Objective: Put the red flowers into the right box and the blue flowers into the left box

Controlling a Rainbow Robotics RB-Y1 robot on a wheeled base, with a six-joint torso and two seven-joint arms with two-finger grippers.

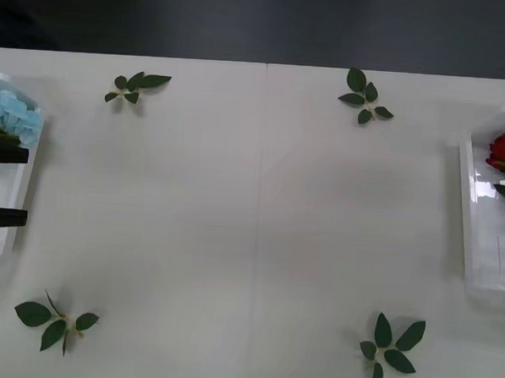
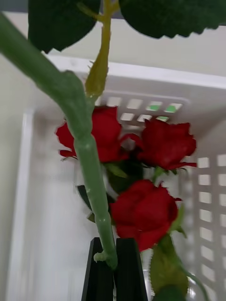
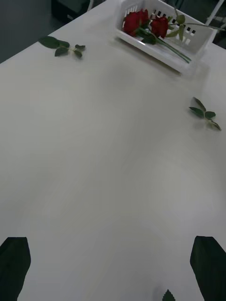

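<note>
Dropping the last rose into the right box

Front: right box (image 1: 465,209) and left box (image 1: 24,190) sit at opposite bench (image 1: 251,223) edges. Right wrist: right claw (image 2: 113,268) is clamped on a stem above three red flowers (image 2: 143,214); release comes next. Left wrist: left claw (image 3: 113,268) is spread apart, moving.

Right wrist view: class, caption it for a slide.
Right gripper shut on a rose stem above red flowers in the right box.
</note>
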